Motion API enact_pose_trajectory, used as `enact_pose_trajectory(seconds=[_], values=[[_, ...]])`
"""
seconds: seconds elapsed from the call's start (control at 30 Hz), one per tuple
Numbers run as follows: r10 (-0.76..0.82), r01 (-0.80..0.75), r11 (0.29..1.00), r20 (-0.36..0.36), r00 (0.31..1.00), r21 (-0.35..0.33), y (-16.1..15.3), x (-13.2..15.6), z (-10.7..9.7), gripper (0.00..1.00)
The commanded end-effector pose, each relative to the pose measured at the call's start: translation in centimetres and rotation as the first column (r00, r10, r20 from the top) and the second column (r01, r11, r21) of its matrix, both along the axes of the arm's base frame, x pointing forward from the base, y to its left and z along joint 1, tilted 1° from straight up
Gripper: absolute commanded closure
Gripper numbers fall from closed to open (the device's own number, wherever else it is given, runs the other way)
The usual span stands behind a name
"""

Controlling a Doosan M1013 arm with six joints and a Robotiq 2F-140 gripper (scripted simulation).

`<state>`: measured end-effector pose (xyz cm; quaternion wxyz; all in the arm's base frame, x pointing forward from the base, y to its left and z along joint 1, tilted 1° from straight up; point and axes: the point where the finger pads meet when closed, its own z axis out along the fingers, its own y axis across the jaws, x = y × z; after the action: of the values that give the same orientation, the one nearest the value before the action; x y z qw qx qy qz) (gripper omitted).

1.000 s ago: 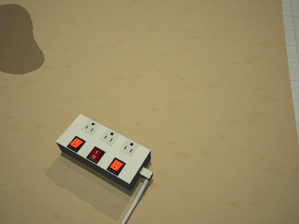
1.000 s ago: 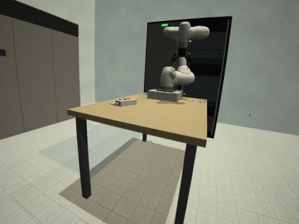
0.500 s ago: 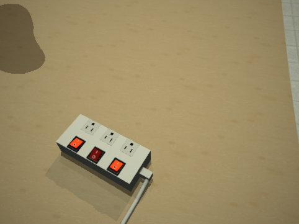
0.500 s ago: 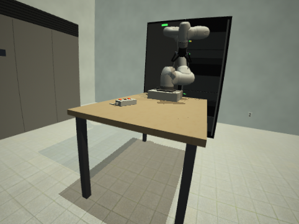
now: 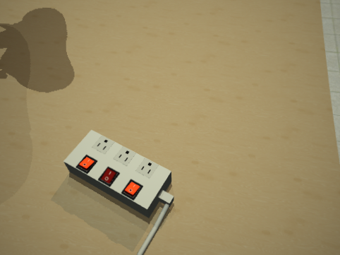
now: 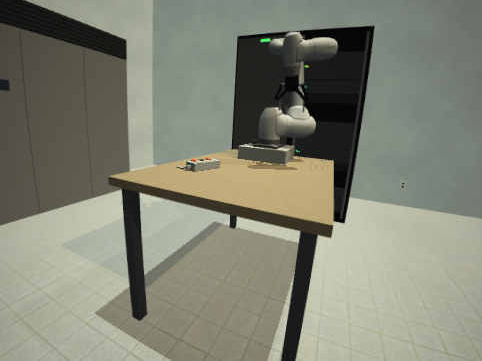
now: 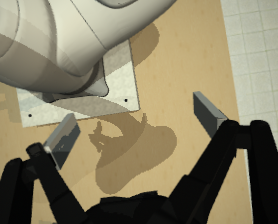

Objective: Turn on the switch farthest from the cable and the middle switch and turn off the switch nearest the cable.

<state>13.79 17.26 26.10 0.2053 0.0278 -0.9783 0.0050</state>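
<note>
A white power strip [image 5: 118, 171] lies flat and right way up on the wooden table, its cable [image 5: 153, 231] leaving at the lower right. The switch farthest from the cable [image 5: 86, 164] glows bright orange. The middle switch [image 5: 108, 176] is dark red. The switch nearest the cable [image 5: 132, 188] glows bright orange. The strip also shows small in the exterior view [image 6: 202, 164]. My gripper [image 7: 134, 112] is open and empty, high above the table near the robot base [image 6: 266, 152], far from the strip. The strip is not in the wrist view.
The robot's white base plate [image 7: 80, 97] sits on the table below the gripper. The arm's shadow [image 5: 39, 53] falls on the table's left side. The table's right edge [image 5: 329, 88] borders tiled floor. A dark panel [image 6: 325, 115] stands behind the robot.
</note>
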Motion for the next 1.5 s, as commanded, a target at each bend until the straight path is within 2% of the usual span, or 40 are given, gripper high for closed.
enact_pose_trajectory(seconds=[0.0,0.03,0.1,0.17,0.23,0.27,0.3,0.33,0.4,0.43,0.47,0.5,0.57,0.6,0.67,0.7,0.73,0.77,0.83,0.87,0.93,0.97,1.0,1.03,1.1,1.13,1.23,1.3,1.33,1.37,1.47], values=[[-0.104,0.104,0.995,0.006,0.995,0.009,0.7,4.3,-0.8,0.0],[-0.161,0.16,0.987,0.011,0.987,0.013,0.7,6.7,-1.2,0.0],[-0.161,0.16,0.987,0.011,0.987,0.013,0.7,6.7,-1.2,0.0],[-0.284,0.284,0.959,0.021,0.959,0.02,0.0,12.0,-2.4,0.0],[-0.284,0.284,0.959,0.021,0.959,0.02,0.0,12.0,-2.4,0.0],[-0.349,0.349,0.937,0.026,0.937,0.024,-0.7,14.9,-3.1,0.0],[-0.349,0.349,0.937,0.026,0.937,0.024,-0.7,14.9,-3.1,0.0],[-0.415,0.414,0.91,0.032,0.909,0.028,-1.8,17.9,-3.9,0.0],[-0.415,0.414,0.91,0.032,0.909,0.028,-1.8,17.9,-3.9,0.0],[-0.481,0.48,0.877,0.037,0.876,0.032,-3.1,20.9,-4.8,0.0],[-0.481,0.48,0.877,0.037,0.876,0.032,-3.1,20.9,-4.8,0.0],[-0.544,0.543,0.839,0.043,0.838,0.036,-4.6,23.5,-5.7,0.0],[-0.544,0.543,0.839,0.043,0.838,0.036,-4.8,23.8,-5.8,0.0],[-0.605,0.604,0.796,0.048,0.794,0.04,-6.8,26.7,-6.9,0.0],[-0.605,0.604,0.796,0.048,0.794,0.04,-6.8,26.7,-6.9,0.0],[-0.662,0.661,0.749,0.053,0.747,0.043,-9.0,29.3,-8.1,0.0],[-0.662,0.661,0.749,0.053,0.747,0.043,-9.0,29.3,-8.1,0.0],[-0.715,0.713,0.699,0.059,0.697,0.047,-11.0,31.3,-9.1,0.0],[-0.715,0.713,0.699,0.059,0.697,0.047,-11.4,31.8,-9.3,0.0],[-0.762,0.761,0.647,0.064,0.644,0.05,-14.0,34.0,-10.6,0.0],[-0.762,0.761,0.647,0.064,0.644,0.05,-14.0,34.0,-10.6,0.0],[-0.804,0.802,0.595,0.069,0.591,0.053,-16.7,36.0,-11.9,0.0],[-0.804,0.802,0.595,0.069,0.591,0.053,-16.7,36.0,-11.9,0.0],[-0.839,0.838,0.543,0.073,0.539,0.055,-19.3,37.6,-13.1,0.0],[-0.839,0.838,0.543,0.073,0.539,0.055,-19.4,37.7,-13.1,0.0],[-0.87,0.869,0.492,0.078,0.488,0.058,-22.1,39.1,-14.3,0.0],[-0.87,0.869,0.492,0.078,0.488,0.058,-22.1,39.1,-14.3,0.0],[-0.915,0.914,0.401,0.085,0.395,0.061,-26.9,41.1,-16.6,0.0],[-0.915,0.914,0.401,0.085,0.395,0.061,-26.9,41.1,-16.6,0.0],[-0.931,0.93,0.361,0.088,0.355,0.063,-29.1,41.8,-17.5,0.0],[-0.943,0.943,0.327,0.091,0.32,0.064,-30.9,42.3,-18.4,0.0]])
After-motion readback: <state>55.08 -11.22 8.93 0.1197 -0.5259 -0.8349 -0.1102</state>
